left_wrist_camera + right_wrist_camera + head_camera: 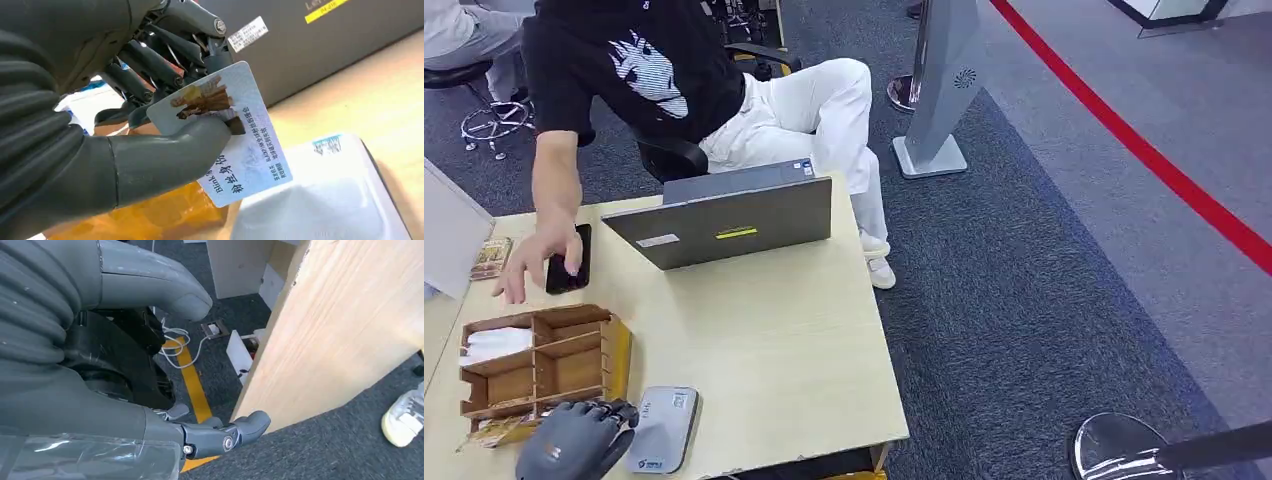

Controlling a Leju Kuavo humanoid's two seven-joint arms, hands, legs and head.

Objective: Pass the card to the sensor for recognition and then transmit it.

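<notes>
Left hand (pixel 150 125) pinches the card (pixel 225 135) between thumb and fingers, just above the grey sensor (pixel 662 430); right hand (pixel 150 390) hangs beside the table (pixel 340 325), holding nothing, fingers loosely apart.

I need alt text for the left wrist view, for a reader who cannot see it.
The robot's left hand pinches a light blue printed card between thumb and fingers, above the grey sensor pad on the wooden table. A dark laptop stands behind.

Empty right hand (pixel 165 370) beside wooden table edge (pixel 320 340), above carpet (pixel 320 450)
</notes>
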